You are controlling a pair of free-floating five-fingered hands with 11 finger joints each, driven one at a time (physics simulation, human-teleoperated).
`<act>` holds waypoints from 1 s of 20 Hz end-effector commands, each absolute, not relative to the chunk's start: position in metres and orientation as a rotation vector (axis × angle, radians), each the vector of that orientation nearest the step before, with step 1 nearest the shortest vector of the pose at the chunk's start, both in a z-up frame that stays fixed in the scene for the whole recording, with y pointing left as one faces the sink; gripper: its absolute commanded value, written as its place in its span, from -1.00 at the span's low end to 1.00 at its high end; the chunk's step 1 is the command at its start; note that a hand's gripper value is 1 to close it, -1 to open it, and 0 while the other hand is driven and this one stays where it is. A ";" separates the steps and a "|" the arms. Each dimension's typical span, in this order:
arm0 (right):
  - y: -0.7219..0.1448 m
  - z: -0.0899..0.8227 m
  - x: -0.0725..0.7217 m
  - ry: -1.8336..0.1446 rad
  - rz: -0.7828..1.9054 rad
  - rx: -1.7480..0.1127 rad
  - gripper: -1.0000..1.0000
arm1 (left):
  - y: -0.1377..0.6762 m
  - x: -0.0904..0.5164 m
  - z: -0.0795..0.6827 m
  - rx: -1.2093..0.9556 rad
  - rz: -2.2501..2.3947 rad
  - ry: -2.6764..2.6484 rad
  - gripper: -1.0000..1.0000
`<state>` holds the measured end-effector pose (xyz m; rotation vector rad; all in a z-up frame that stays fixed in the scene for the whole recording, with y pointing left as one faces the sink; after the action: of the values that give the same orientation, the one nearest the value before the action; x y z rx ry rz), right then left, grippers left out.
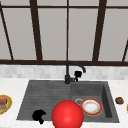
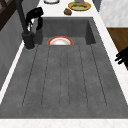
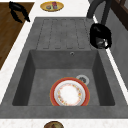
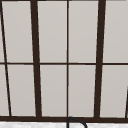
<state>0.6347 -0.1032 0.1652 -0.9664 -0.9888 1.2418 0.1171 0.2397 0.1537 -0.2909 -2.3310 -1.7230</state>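
My right hand (image 1: 78, 74) is at the black faucet (image 1: 67, 72) behind the sink, its fingers open just beside the faucet's handle; it also shows in the left side view (image 2: 35, 15) and the right side view (image 3: 100, 35). My left hand (image 1: 38, 116) hangs with relaxed fingers over the sink's front left edge and holds nothing. A red-rimmed white plate (image 1: 91, 107) lies flat in the basin, beside the drain (image 3: 82, 79). A large red ball (image 1: 67, 115) shows low in the middle of the front view.
The grey sink (image 1: 45, 95) has a ribbed draining board on the left and a deep basin on the right. A yellow plate with food (image 1: 3, 103) sits on the left counter. A small brown item (image 1: 119, 100) lies on the right counter. A window runs behind.
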 end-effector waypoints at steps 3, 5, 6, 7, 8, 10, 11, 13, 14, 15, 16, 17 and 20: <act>-0.110 0.162 0.653 -0.985 1.284 -0.919 1.00 | 0.240 0.117 0.154 -0.291 -1.723 -2.331 0.00; -0.105 0.166 0.657 -0.981 1.300 -0.970 1.00 | 0.240 0.117 0.154 -0.291 -1.723 -2.331 0.00; -0.096 0.172 0.662 -0.950 1.301 -0.995 1.00 | 0.240 0.117 0.154 -0.291 -1.723 -2.331 0.00; -0.092 0.179 0.665 -0.918 1.312 -0.989 1.00 | 0.240 0.117 0.154 -0.291 -1.723 -2.331 0.00; -0.085 0.185 0.667 -0.872 1.327 -0.975 1.00 | 0.240 0.117 0.154 -0.291 -1.723 -2.331 0.00; -0.074 0.195 0.665 -0.826 1.304 -0.993 1.00 | 0.240 0.117 0.154 -0.291 -1.723 -2.331 0.00; -0.070 0.196 0.665 -0.799 1.309 -1.025 1.00 | 0.240 0.117 0.154 -0.291 -1.723 -2.331 0.00; -0.059 0.194 0.661 -0.745 1.290 -1.077 1.00 | 0.240 0.117 0.154 -0.291 -1.723 -2.331 0.00; -0.055 0.193 0.660 -0.720 1.269 -1.112 1.00 | 0.240 0.117 0.154 -0.291 -1.723 -2.331 0.00; -0.052 0.193 0.658 -0.695 1.263 -1.142 1.00 | 0.240 0.117 0.154 -0.291 -1.723 -2.331 0.00; -0.049 0.195 0.659 -0.671 1.259 -1.168 1.00 | 0.240 0.117 0.154 -0.291 -1.723 -2.331 0.00; -0.048 0.192 0.658 -0.646 1.277 -1.196 1.00 | 0.240 0.117 0.154 -0.291 -1.723 -2.331 0.00; -0.040 0.187 0.661 -0.591 1.319 -1.289 1.00 | 0.240 0.117 0.154 -0.291 -1.723 -2.331 0.00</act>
<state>0.6546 -0.0557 0.1600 -1.3707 -0.5744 1.2181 0.1171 0.2397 0.1537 -0.2909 -2.3310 -1.7230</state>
